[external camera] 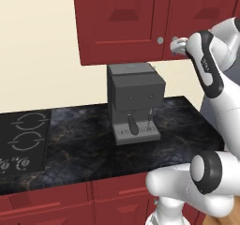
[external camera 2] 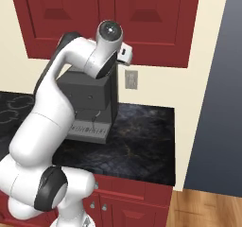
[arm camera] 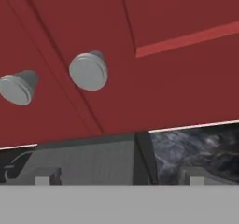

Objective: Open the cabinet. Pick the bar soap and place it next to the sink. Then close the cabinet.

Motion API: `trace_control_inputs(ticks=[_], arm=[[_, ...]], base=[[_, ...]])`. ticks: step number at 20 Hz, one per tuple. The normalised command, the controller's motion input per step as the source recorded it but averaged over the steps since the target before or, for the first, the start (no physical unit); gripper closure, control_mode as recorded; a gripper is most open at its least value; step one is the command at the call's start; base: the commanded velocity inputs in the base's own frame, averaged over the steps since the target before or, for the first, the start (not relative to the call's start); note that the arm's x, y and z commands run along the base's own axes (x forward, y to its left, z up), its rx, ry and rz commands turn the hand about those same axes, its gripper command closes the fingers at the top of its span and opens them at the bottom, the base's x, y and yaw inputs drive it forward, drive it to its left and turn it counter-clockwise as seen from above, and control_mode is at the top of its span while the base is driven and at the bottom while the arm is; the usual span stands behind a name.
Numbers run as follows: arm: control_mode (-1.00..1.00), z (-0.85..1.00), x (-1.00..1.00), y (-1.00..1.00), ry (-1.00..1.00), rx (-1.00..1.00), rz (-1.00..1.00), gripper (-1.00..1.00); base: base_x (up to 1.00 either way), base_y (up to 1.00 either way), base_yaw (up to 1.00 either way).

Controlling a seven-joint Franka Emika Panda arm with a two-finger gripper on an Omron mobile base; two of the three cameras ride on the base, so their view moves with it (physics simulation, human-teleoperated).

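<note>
Cabinet shut, knobs right in front of me

The cabinet (external camera: 124, 22) hangs on the cream wall above the dark counter, a dark red upper unit with raised-panel doors, both closed flat with only a thin seam between them. In my left base view the left door carries a small round silver knob (external camera: 160, 40) at its lower right corner, just beside the seam. From my hand view the doors (arm camera: 177, 78) fill most of what I see, tilted, with two round silver knobs: one (arm camera: 88, 71) close to the middle seam, the other (arm camera: 17, 87) further left. I see nothing of the bar soap.
</note>
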Motion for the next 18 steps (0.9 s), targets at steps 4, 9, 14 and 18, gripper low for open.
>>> trace_control_inputs(ticks=[4,9,14,18], arm=[[-1.0,-0.01,0.0,0.22,-0.27,0.0,-0.01,-1.0],[-1.0,-0.01,0.14,0.27,-0.21,0.01,0.0,-1.0],[-1.0,0.35,-0.11,0.03,-0.04,-0.07,0.01,-1.0],[-1.0,0.47,-0.35,-0.27,0.0,-0.09,0.0,-1.0]], base=[[0.0,0.0,0.0],[0.0,0.0,0.0],[0.0,0.0,0.0],[0.0,0.0,0.0]])
